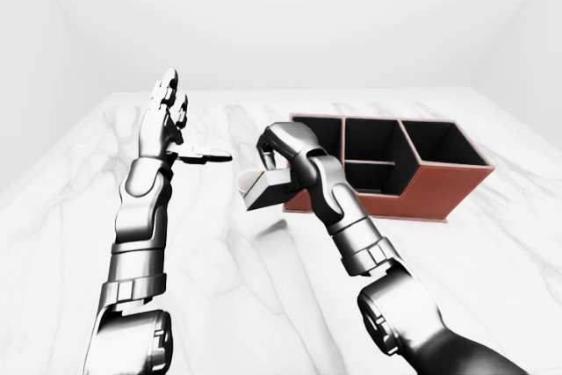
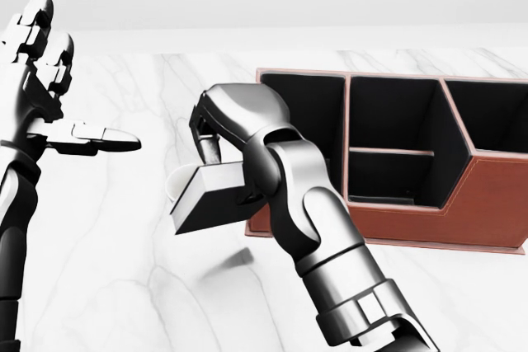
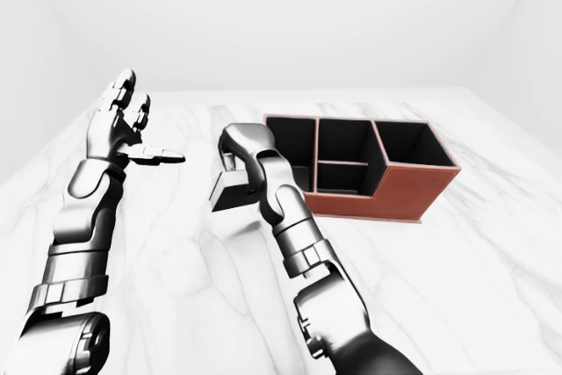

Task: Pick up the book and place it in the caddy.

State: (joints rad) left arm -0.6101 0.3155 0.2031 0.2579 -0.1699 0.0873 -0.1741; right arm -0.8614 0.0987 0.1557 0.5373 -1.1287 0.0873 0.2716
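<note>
A white marble table carries the brown caddy and a white cup.

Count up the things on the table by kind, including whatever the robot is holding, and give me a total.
Book: 1, held in the right hand
Caddy: 1
Cup: 1, partly hidden behind the book
Total: 3
</note>
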